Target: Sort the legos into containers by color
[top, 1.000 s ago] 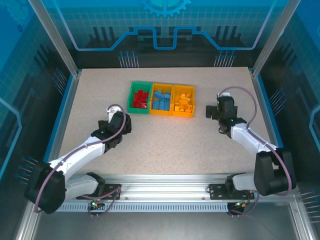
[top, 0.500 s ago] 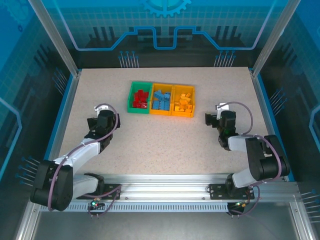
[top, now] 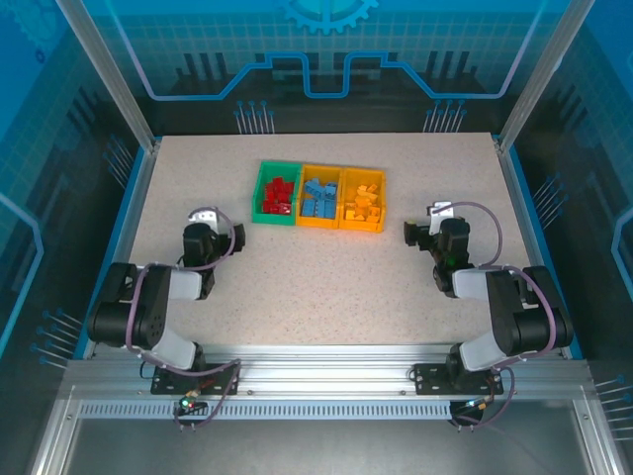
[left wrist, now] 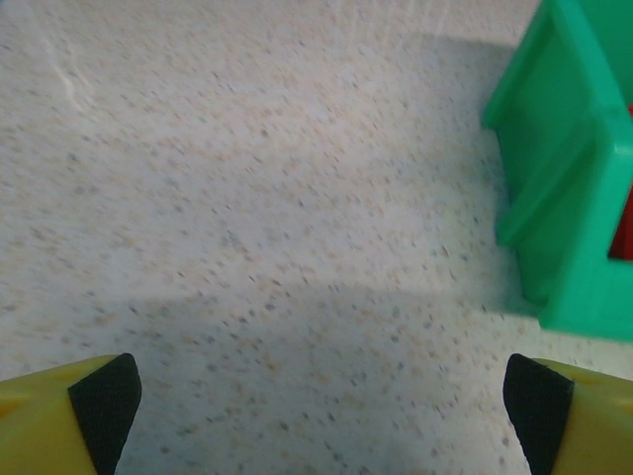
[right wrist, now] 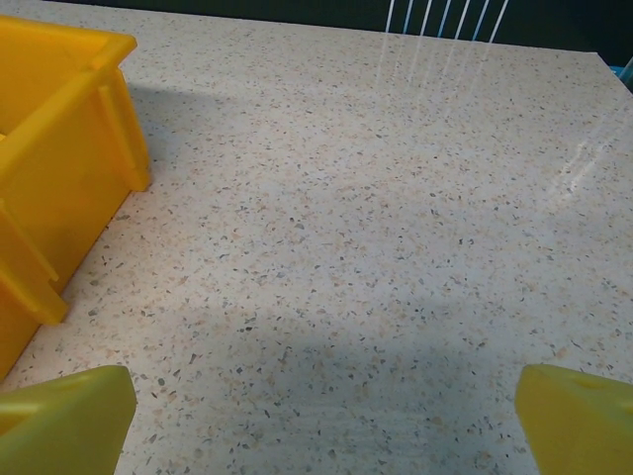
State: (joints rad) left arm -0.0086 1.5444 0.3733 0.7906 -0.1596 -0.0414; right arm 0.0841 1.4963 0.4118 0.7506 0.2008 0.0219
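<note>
Three joined bins stand at the table's far middle. The green bin point(top: 258, 193) holds red legos point(top: 279, 196), the middle orange-yellow bin point(top: 316, 224) holds blue legos point(top: 317, 198), and the right orange-yellow bin point(top: 361, 228) holds orange-yellow legos point(top: 364, 201). My left gripper point(top: 203, 236) sits low, left of and nearer than the green bin, on a folded arm. In the left wrist view it point(left wrist: 321, 396) is open over bare table, with the green bin point(left wrist: 564, 198) ahead on the right. My right gripper point(top: 435, 233) is right of the bins. In the right wrist view it point(right wrist: 321, 416) is open and empty, the orange-yellow bin point(right wrist: 49, 178) to its left.
The speckled tabletop point(top: 326, 287) lies bare between the bins and the arm bases. A blue-edged frame with metal posts point(top: 134, 198) borders the table on both sides. The mounting rail point(top: 316, 376) runs along the near edge.
The left arm has folded back toward its base, carrying its gripper slightly left and lower. The right arm folded back too and has since held almost still. Both grippers stay empty.
</note>
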